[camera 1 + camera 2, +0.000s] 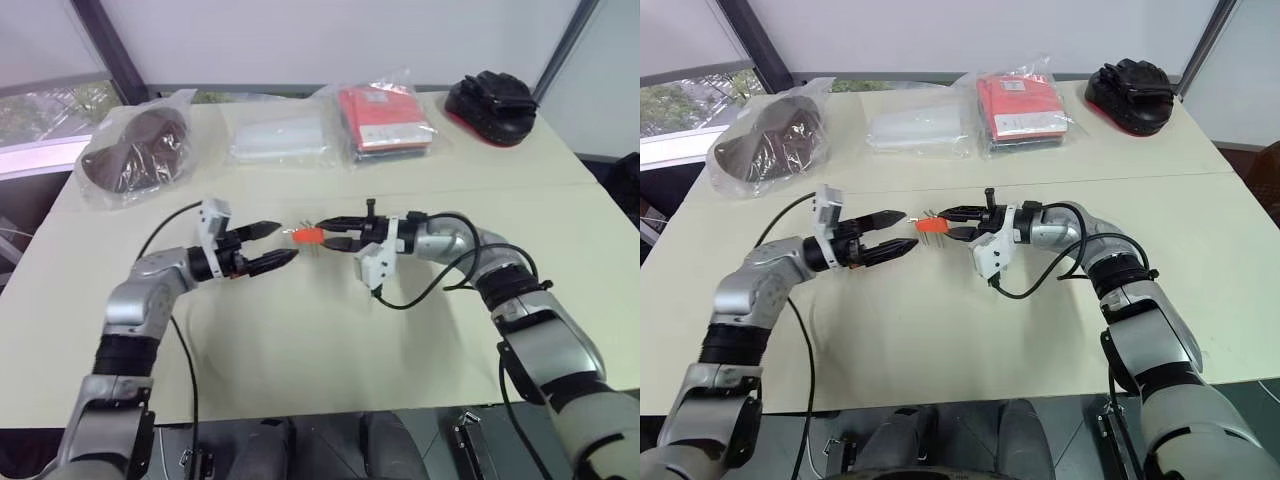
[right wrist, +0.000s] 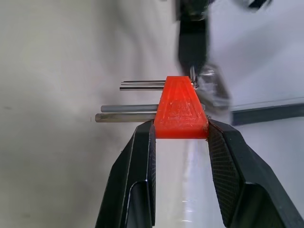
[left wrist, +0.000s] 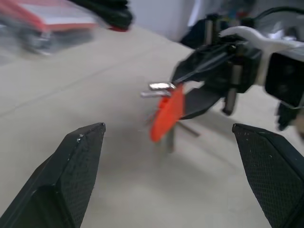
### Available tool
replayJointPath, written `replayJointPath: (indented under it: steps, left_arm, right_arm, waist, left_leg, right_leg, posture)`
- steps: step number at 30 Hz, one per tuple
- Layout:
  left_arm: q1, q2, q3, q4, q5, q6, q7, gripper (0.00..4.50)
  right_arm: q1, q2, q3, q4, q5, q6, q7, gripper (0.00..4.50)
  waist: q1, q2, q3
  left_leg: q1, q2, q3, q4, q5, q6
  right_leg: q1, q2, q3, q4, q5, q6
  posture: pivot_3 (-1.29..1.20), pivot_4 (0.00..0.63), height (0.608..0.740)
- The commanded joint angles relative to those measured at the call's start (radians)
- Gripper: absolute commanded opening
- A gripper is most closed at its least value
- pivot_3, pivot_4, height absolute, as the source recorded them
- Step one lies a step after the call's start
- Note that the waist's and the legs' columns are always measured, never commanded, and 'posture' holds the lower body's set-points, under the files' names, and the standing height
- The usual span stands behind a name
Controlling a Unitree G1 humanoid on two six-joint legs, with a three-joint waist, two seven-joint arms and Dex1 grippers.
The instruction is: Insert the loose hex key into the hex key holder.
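Above the middle of the pale cream surface [image 1: 300, 340], the right claw [image 1: 332, 237] points toward the robot's left and grips the small orange-red plastic hex key holder [image 1: 309, 235] between its two black fingers, clear of the surface. Facing it from the other side, the left claw [image 1: 270, 245] stands wide with nothing between its fingers, its tips just beside the holder but apart from it.

From the head views the holder is only a small orange spot with faint metal slivers at its far end. The right wrist view shows far more: the holder [image 2: 181, 109] is a wedge-shaped block pinched at its broad end by both fingertips [image 2: 145, 137], with several grey metal keys [image 2: 126, 114] sticking out sideways, two thick and two thin. The left wrist view shows the same block edge-on [image 3: 167, 114], short bright key ends at its top, and the right claw behind it. I cannot tell the loose hex key from the others in any picture.

The head views take in the far edge of the surface: a dark brown item in a clear plastic bag [image 1: 135, 150], a flat clear packet [image 1: 280, 135], a large red packet in clear plastic [image 1: 385, 120], and a black and red object [image 1: 492, 103].
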Motion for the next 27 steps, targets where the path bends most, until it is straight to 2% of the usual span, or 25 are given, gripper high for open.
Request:
replayJointPath:
  steps: [1,9,16,19,25,26,27]
  left_arm:
    - [-0.078,-0.019,0.002,0.062,-0.018,0.011,-0.057,4.50]
    - [-0.192,-0.069,-0.005,0.209,0.028,-0.045,-0.108,4.50]
    - [-0.219,-0.087,-0.031,0.276,0.081,-0.100,-0.162,4.50]
    - [-0.220,-0.094,-0.034,0.285,0.093,-0.111,-0.173,3.61]
    - [-0.234,-0.112,-0.013,0.296,0.083,-0.105,-0.168,0.42]
    - [-0.234,-0.113,-0.011,0.295,0.083,-0.105,-0.166,0.03]
    - [-0.233,-0.114,-0.011,0.293,0.087,-0.108,-0.162,0.03]
  right_arm:
    - [-0.030,-0.021,-0.010,-0.043,-0.036,-0.030,-0.106,0.95]
    - [-0.016,-0.043,0.018,-0.058,-0.048,-0.029,-0.157,0.95]
    - [-0.006,-0.036,0.032,-0.083,-0.034,-0.013,-0.169,0.95]
    - [-0.002,-0.033,0.034,-0.100,-0.029,-0.004,-0.169,0.95]
    - [0.015,-0.032,0.039,-0.127,-0.022,0.003,-0.166,0.95]
    - [0.018,-0.032,0.041,-0.129,-0.021,0.005,-0.164,0.95]
    - [0.021,-0.033,0.043,-0.131,-0.020,0.006,-0.163,0.95]
  waist:
    - [0.000,0.000,0.000]
    - [-0.016,0.000,0.000]
    - [-0.023,0.000,0.000]
    - [-0.022,0.000,0.000]
    - [-0.021,0.000,0.000]
    - [-0.021,0.000,0.000]
    - [-0.022,0.000,0.000]
  left_leg:
    - [0.000,0.000,0.000,0.000,0.000,0.000]
    - [0.000,0.000,0.000,0.000,0.000,0.000]
    - [0.000,0.000,0.000,0.000,0.000,0.000]
    - [0.000,0.000,-0.001,0.000,0.000,0.000]
    - [-0.001,0.000,-0.001,0.001,0.000,0.000]
    - [-0.001,0.000,-0.001,0.001,0.000,0.000]
    - [-0.001,0.000,-0.001,0.001,0.000,0.000]
  right_leg:
    - [0.000,0.000,0.000,0.000,0.000,0.000]
    - [0.000,0.000,0.000,0.000,0.000,0.000]
    - [0.000,0.000,0.000,0.000,0.000,0.000]
    - [0.000,0.000,0.000,0.000,0.000,0.000]
    - [0.000,0.000,0.000,0.000,0.000,0.000]
    - [0.000,0.000,0.000,0.000,0.000,0.000]
    - [0.000,0.000,0.000,0.000,0.000,0.000]
  posture:
    - [0.00,0.150,0.740]
    - [0.00,0.150,0.740]
    - [0.00,0.150,0.740]
    - [0.00,0.150,0.740]
    - [0.00,0.150,0.740]
    - [0.00,0.150,0.740]
    - [0.00,0.150,0.740]
